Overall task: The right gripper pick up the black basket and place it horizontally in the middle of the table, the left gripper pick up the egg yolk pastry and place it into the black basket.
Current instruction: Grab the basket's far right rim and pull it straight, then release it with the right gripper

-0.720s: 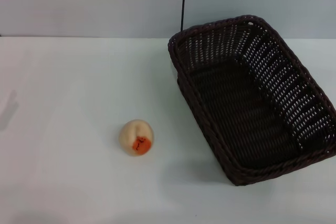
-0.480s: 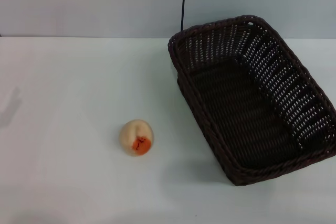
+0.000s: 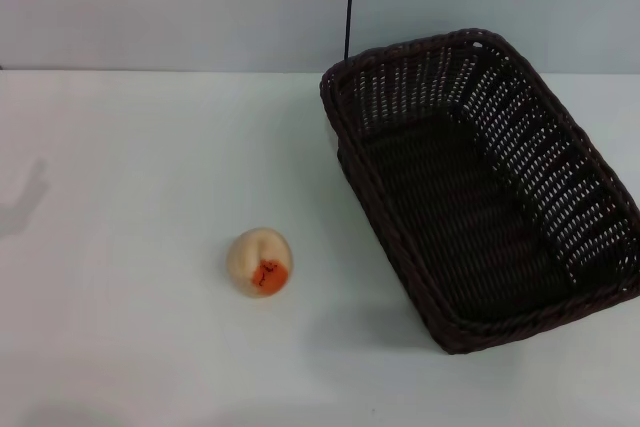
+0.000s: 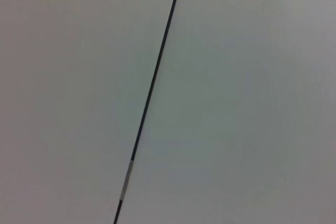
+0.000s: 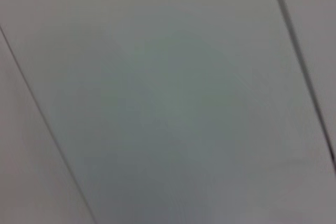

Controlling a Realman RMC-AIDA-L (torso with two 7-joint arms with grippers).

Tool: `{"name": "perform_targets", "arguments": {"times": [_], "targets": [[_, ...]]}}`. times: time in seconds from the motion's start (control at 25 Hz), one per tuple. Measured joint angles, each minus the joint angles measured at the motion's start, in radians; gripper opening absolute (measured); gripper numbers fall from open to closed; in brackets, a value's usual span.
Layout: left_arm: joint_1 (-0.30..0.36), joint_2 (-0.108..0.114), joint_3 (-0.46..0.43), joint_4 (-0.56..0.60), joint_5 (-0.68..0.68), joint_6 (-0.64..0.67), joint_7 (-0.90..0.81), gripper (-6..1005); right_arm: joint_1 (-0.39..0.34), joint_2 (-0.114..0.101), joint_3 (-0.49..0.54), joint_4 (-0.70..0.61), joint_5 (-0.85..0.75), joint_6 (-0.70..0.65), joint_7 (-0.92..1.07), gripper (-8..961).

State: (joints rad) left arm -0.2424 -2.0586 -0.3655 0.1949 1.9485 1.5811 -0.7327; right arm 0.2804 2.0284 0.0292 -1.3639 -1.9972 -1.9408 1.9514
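The black basket (image 3: 480, 187) stands on the white table (image 3: 130, 167) at the right in the head view, turned at an angle, open side up and empty. The egg yolk pastry (image 3: 261, 261) lies on the table left of the basket, apart from it, its orange-red patch facing the front. Neither gripper shows in any view. Both wrist views show only plain pale wall panels with thin dark seams.
A grey wall runs behind the table, with a thin dark vertical seam (image 3: 349, 2) above the basket's far corner. A faint shadow (image 3: 25, 202) lies on the table at the far left edge.
The faint shadow at the table's left edge has shifted slightly up and to the right. The basket and the pastry have not moved.
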Motion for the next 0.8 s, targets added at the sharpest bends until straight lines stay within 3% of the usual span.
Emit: {"name": "perform_targets", "arguments": {"times": [0.04,0.12,0.2,0.24,0.28,0.32,0.52,0.68,0.8], "targets": [[0.0,0.0,0.0,0.0,0.0,0.0,0.0,836,0.0,0.0,0.0,0.0,0.0,0.0,0.0,737],[0.0,0.0,0.007,0.0,0.0,0.0,-0.001,836,0.045,-0.024,-0.076,-0.108,-0.081,-0.015,0.133,737],[0.004,-0.001,0.016,-0.001,0.0,0.001,-0.002,836,0.137,-0.061,-0.194,-0.192,-0.227,-0.064,0.298,737],[0.004,-0.001,0.016,-0.001,0.0,0.001,-0.002,836,0.137,-0.061,-0.194,-0.192,-0.227,-0.064,0.298,737],[0.009,-0.002,0.02,-0.006,0.0,0.004,-0.002,836,0.212,-0.084,-0.265,-0.193,-0.329,-0.098,0.386,737],[0.009,-0.002,0.02,-0.006,0.0,0.004,-0.002,836,0.212,-0.084,-0.265,-0.193,-0.329,-0.098,0.386,737],[0.025,-0.001,0.02,-0.015,0.0,0.009,-0.002,836,0.384,-0.137,-0.41,-0.001,-0.498,-0.135,0.51,727],[0.036,-0.002,0.02,-0.023,0.0,0.013,-0.002,836,0.465,-0.179,-0.501,0.222,-0.554,-0.084,0.552,720],[0.04,-0.002,0.02,-0.026,0.0,0.014,-0.002,835,0.5,-0.185,-0.598,0.359,-0.6,0.017,0.577,717]]}}
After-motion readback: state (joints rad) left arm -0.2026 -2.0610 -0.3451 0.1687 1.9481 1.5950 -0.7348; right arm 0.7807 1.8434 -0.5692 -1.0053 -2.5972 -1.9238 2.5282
